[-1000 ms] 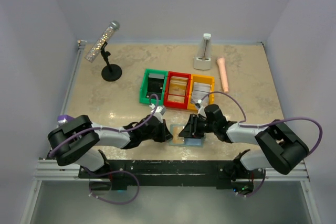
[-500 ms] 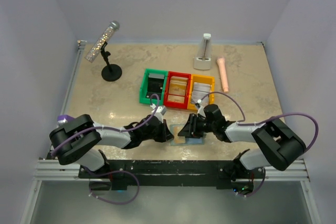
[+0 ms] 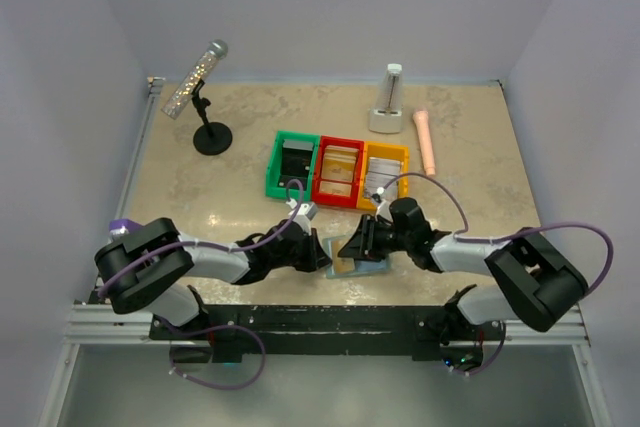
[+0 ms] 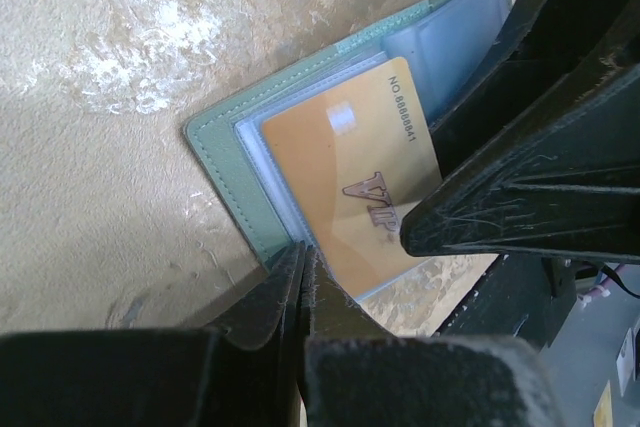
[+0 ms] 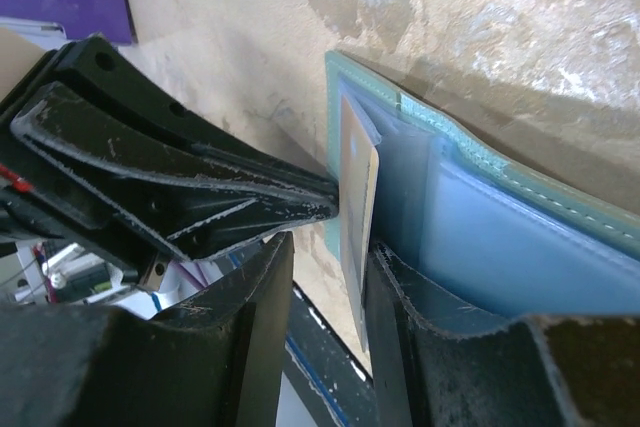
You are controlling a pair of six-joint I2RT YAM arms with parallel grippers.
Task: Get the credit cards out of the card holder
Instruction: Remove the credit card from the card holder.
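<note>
On the counter point(image 3: 180, 177), at 12 o'clock from the arms, stand three bins: the green bin point(image 3: 292, 164) holds something black, the red bin point(image 3: 338, 170) a tan piece, the yellow bin point(image 3: 384, 169) grey pieces. At 6 o'clock the card holder point(image 4: 225, 162) lies open, an orange credit card point(image 4: 345, 162) half out of its pocket. The right end effector point(image 5: 325, 277) is partly open at this card. The left end effector point(image 4: 303, 272) is closed on the holder's edge.

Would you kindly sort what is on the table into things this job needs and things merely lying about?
Job:
- card holder, open on the table
- orange credit card, partly out of its pocket
- left gripper
- right gripper

Lying about:
- green, red and yellow bins
- microphone on stand
- metronome
- pink torch
</note>
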